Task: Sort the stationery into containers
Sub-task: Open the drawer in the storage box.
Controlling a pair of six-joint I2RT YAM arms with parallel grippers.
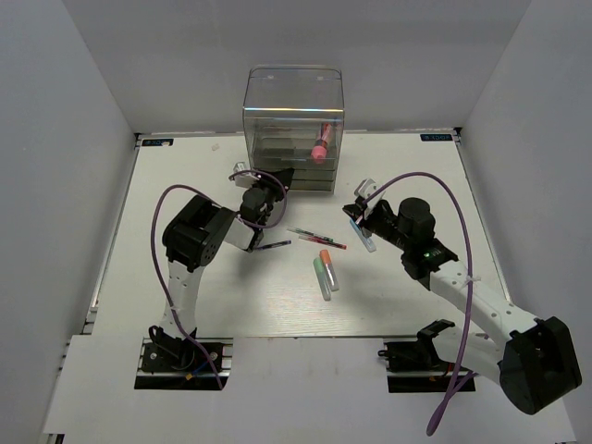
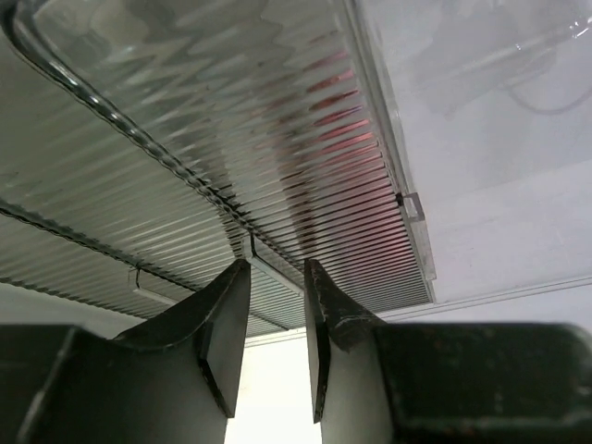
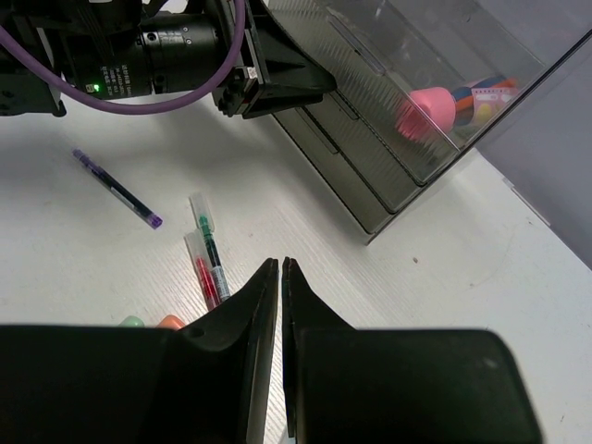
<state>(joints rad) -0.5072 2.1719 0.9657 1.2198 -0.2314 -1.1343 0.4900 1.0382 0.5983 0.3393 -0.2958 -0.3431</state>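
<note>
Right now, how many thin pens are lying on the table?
3. A purple pen lies alone, left of the others; a green pen and a red pen lie side by side in the middle. More may be hidden.

On the white tabletop (image 1: 185,296) we see the clear organizer (image 1: 292,129) standing at the far centre, and nearer, a purple pen (image 1: 274,245), two thin pens (image 1: 314,238), an orange-capped marker (image 1: 329,270) just beside a green marker (image 1: 322,279), and a light-blue marker (image 1: 366,240) farther right.
</note>
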